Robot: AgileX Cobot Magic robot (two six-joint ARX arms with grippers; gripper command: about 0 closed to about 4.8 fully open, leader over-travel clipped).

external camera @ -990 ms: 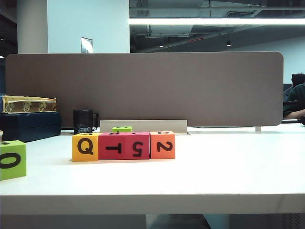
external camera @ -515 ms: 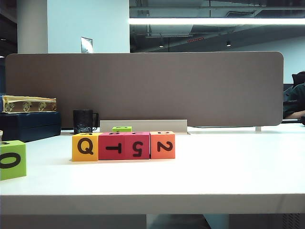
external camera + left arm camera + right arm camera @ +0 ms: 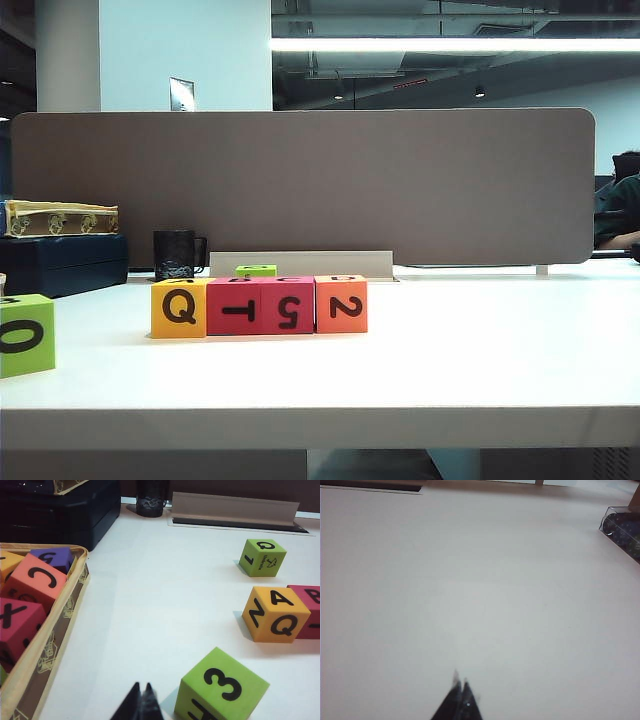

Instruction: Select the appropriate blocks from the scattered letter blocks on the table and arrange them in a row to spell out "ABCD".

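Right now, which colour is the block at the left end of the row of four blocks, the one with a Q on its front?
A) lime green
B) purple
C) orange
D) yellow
D: in the exterior view the yellow block with the Q stands at the left end of the row, touching the first magenta-red block; the orange block is at the other end.

- Four same-sized cubes stood touching in one row on the table (image 3: 480, 350): one yellow cube (image 3: 179, 308), two magenta-red cubes (image 3: 234, 306) (image 3: 288, 305), one orange cube (image 3: 341, 303).
- Two lime-green cubes sat apart from the row: a large one (image 3: 25, 335) at the table's left edge, a smaller one (image 3: 256, 270) behind the row.
- One black mug (image 3: 176, 254) stood by the divider.
- One open case (image 3: 45, 645) held at least five further blocks; the rest were cut off.
- Two grippers showed, the left gripper (image 3: 140, 700) and the right gripper (image 3: 460, 695), each with fingertips pressed together.
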